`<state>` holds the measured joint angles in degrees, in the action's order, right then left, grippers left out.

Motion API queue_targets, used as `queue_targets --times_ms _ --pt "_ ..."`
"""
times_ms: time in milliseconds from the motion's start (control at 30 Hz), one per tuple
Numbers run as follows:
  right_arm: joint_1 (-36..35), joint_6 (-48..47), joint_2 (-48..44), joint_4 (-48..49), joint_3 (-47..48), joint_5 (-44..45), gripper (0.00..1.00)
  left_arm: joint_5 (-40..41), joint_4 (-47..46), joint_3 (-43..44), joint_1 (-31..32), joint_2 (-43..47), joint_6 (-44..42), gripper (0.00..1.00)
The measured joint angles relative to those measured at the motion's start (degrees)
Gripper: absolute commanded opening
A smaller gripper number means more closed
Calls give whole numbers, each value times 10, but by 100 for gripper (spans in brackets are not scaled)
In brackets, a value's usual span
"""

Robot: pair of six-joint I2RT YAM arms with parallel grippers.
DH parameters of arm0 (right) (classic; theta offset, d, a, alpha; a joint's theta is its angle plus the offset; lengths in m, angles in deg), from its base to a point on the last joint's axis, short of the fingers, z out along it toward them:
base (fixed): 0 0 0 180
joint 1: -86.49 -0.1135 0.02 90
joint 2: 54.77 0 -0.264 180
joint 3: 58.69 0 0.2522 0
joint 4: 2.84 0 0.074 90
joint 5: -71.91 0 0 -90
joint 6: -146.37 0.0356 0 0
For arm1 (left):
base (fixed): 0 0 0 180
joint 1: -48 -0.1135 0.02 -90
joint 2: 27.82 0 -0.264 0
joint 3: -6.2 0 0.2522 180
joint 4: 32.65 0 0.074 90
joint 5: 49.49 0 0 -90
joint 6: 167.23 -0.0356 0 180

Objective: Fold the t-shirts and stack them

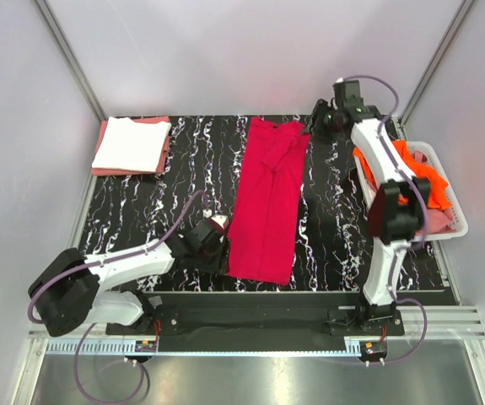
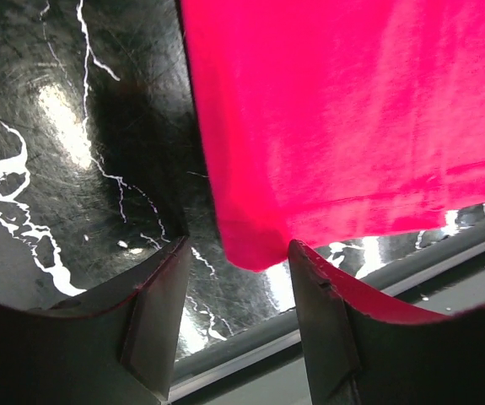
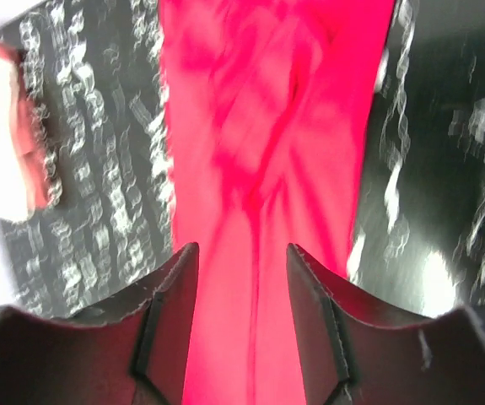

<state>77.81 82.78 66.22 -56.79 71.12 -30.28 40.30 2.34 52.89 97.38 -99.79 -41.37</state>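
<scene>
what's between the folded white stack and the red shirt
Only bare black marbled tabletop, seen in the top external view, separates the folded stack from the red shirt.

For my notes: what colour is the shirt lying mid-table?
The shirt is plain crimson red; the top view shows it best.

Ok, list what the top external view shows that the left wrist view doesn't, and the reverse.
Only top external: the folded white t-shirt on a salmon-pink t-shirt, the white basket holding an orange t-shirt, the right gripper. Only left wrist: the left gripper close up, open around a hem corner. Both: the crimson-red t-shirt and the black marbled table.
</scene>
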Motion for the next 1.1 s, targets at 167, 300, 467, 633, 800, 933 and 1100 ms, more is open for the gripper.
queue_targets --times_ms 167,300,467,633,800,933,1100 --pt "-25 55 -190 15 -235 -6 53 7 -5 -1 0 -5 -9 47" --pt "-89 99 -298 13 -430 -4 53 10 -17 0 0 -18 -16 33" --pt "-153 172 -418 18 -628 -15 52 9 -26 -6 0 -18 -12 7" --pt "-215 259 -567 29 -767 -13 52 -9 -64 -33 -2 0 3 0" --pt "-282 325 -612 54 -843 -10 52 -25 -98 -55 0 10 28 0" --pt "-308 363 -615 82 -882 -7 52 -29 -106 -61 4 15 40 0" --pt "-312 384 -617 112 -898 8 52 -31 -104 -63 10 18 48 1"
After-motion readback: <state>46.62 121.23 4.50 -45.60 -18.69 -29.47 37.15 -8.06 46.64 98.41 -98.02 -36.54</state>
